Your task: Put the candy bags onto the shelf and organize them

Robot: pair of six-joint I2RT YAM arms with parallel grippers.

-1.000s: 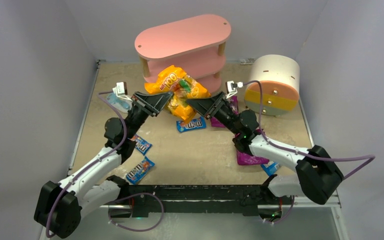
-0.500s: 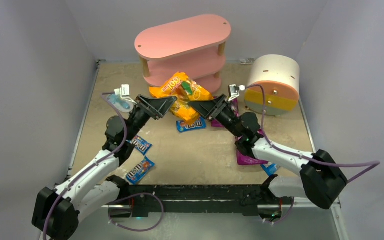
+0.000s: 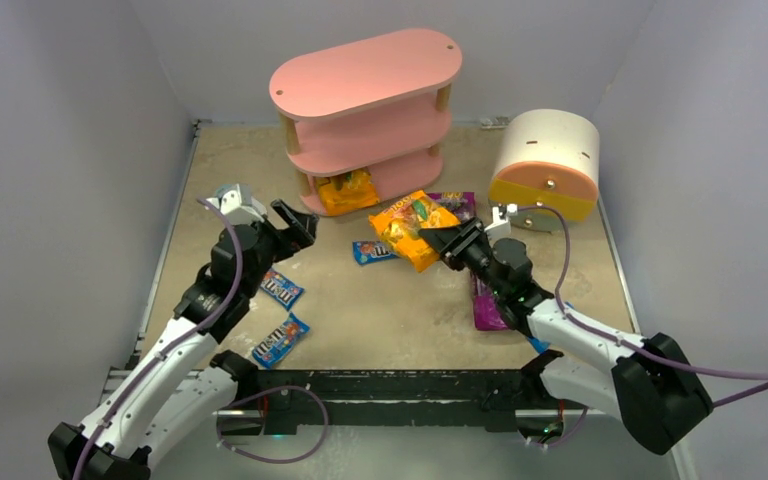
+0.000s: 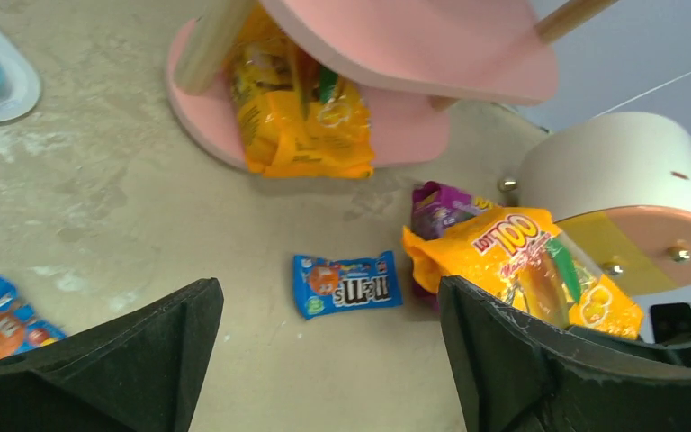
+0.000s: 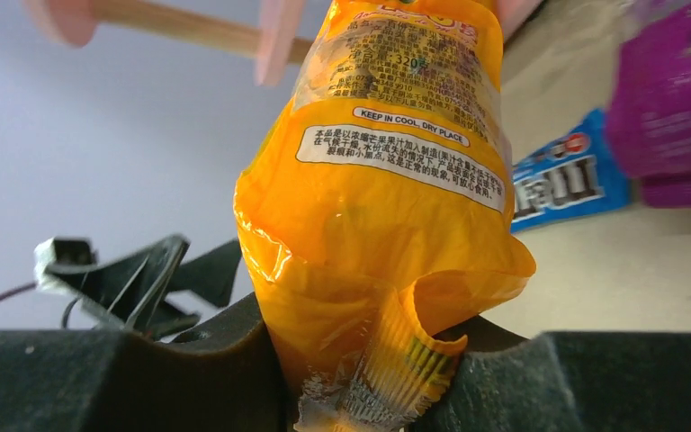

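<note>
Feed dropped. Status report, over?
Left end effector open, empty. Right end effector shut on orange bag. Second orange bag on shelf bottom tier. Nothing blocking shelf.

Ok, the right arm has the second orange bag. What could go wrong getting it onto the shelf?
1. The right end effector pinches the held orange bag only at its crimped end, so it could swing or slip out.
2. The first orange bag lies on the shelf's bottom board, reaching past the front edge. Pushing another in may knock it off.
3. A blue packet lies close by the held bag and could get swept along.
</note>
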